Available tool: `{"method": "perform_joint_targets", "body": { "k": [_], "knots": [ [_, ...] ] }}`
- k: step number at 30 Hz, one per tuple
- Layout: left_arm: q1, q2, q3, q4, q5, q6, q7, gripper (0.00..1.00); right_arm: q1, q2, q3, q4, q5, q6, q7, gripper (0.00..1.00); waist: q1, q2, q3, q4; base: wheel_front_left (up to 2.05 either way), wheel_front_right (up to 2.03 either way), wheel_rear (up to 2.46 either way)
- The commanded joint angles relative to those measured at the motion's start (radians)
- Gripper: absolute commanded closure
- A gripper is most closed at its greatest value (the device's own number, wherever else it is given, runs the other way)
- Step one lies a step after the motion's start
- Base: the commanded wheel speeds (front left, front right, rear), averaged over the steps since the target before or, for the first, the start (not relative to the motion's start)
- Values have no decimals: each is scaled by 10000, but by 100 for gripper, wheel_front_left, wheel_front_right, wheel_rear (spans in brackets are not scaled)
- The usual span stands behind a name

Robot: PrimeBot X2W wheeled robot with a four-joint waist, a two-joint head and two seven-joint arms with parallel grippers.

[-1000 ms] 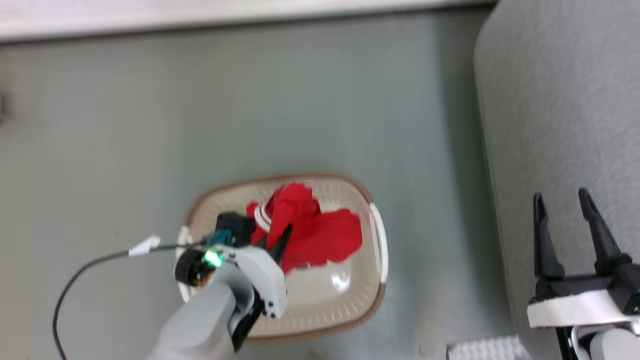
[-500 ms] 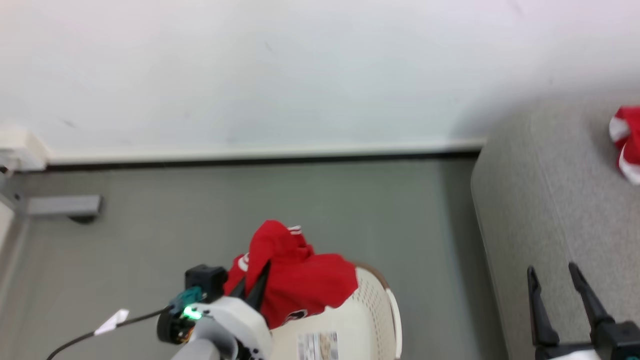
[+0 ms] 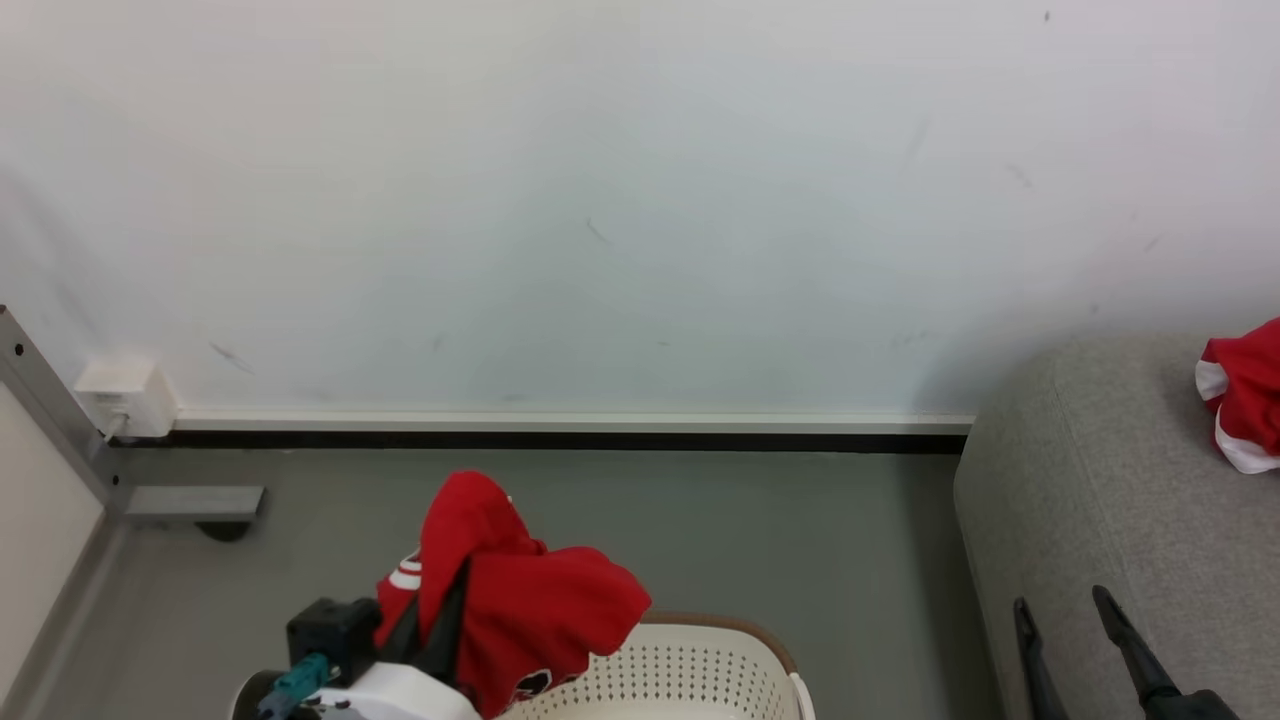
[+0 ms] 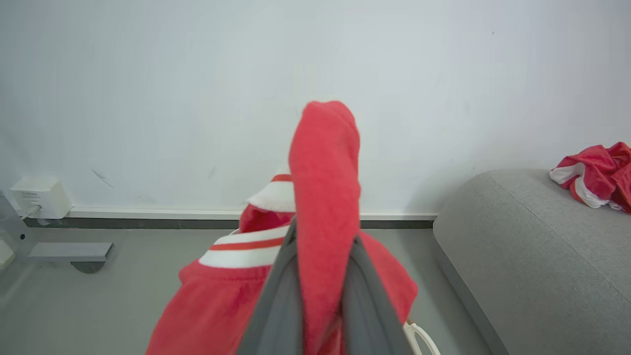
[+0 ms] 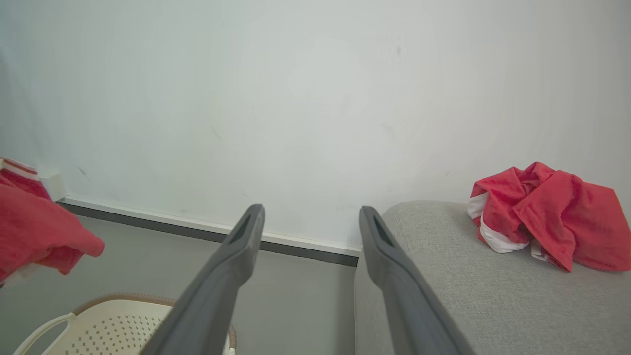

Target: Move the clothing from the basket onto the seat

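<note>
The bright red cloth garment (image 3: 530, 600) looks soft, light and floppy; it hangs over the cream plastic basket (image 3: 700, 665), a thick fold, a good holding spot, squeezed in the closed left gripper (image 4: 323, 241); right gripper (image 5: 311, 212) spread wide, empty

Bright red clothing (image 3: 520, 600), trimmed in white bands with a thin red stripe, and a cream-white basket (image 3: 690, 672) dotted with rows of small holes and edged in brown. At right, the light-grey seat (image 3: 1090, 500) in coarse flecked weave and a second garment (image 3: 1245, 395) — red with white trim. At the far side, a pale off-white wall (image 3: 640, 200), a white skirting board (image 3: 560, 421) over a black strip, and a plain grey floor (image 3: 800, 530). The left gripper (image 4: 323, 236) and right gripper (image 5: 310, 213) — both charcoal grey.
</note>
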Motion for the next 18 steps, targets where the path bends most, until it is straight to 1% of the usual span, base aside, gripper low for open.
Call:
{"method": "perform_joint_targets", "body": {
  "k": [1, 2, 3, 5, 9, 13, 18],
  "knots": [
    [310, 204, 137, -262, 247, 203, -21, 100, 158, -40, 105, 86, -91, -33, 11, 0, 2, 0, -143, -17, 0, 0, 0],
    [310, 204, 137, -262, 247, 203, -21, 100, 158, -40, 105, 86, -91, -33, 11, 0, 2, 0, -143, -17, 0, 0, 0],
    [475, 286, 190, -471, 327, 378, -23, 100, 227, -37, 238, 138, -28, -33, 11, 0, 2, 0, -241, -25, 0, 0, 0],
    [671, 362, 254, -632, 448, 539, -23, 100, 292, -37, 361, 188, 32, -33, 11, 0, 2, 0, -339, -28, 0, 0, 0],
    [889, 407, 374, -879, 500, 658, -24, 100, 336, -37, 560, 224, 140, -33, 11, 0, 2, 0, -411, -43, 0, 0, 0],
    [1041, 459, 397, -1149, 506, 635, -25, 100, 344, -33, 983, 254, 238, -33, 11, 0, 2, 0, -468, -39, 0, 0, 0],
    [916, 521, 250, -1585, 572, 562, 103, 100, 29, -40, 2067, 243, 194, -33, 11, 0, 2, 0, -485, -69, 0, 0, 0]
  ]
}}
